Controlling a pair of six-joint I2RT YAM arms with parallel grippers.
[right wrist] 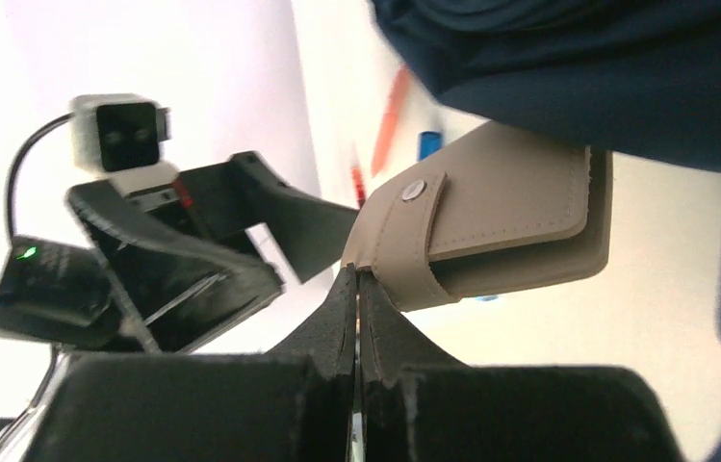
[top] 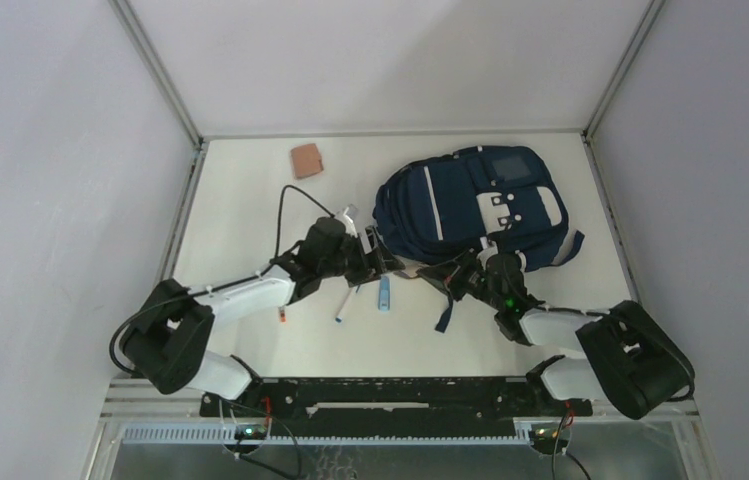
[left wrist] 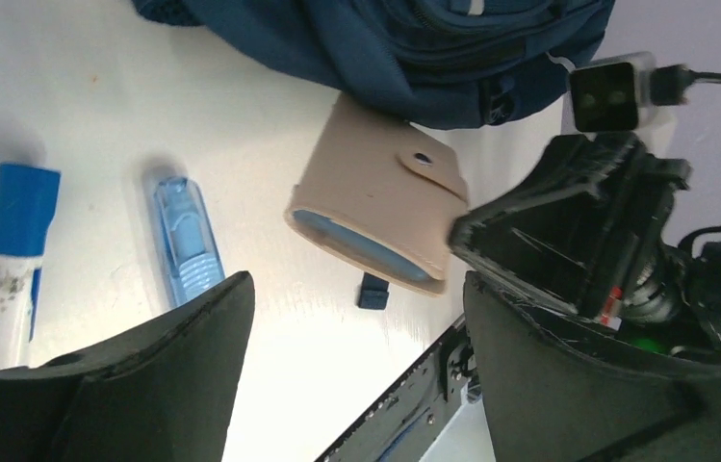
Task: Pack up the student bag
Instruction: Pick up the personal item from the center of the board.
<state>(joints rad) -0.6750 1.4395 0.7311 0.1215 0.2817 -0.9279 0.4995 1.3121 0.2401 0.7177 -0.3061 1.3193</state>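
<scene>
Pinching tan wallet; right gripper.

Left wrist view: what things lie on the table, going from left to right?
Marker → clear blue stick → wallet.

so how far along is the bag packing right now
Nothing shows as packed yet. In hand: right gripper pinches the tan wallet beside the student bag, left gripper open close by. Left: wallet, blue-capped marker, translucent blue item, orange pen and brown pouch all sit outside the bag.
</scene>
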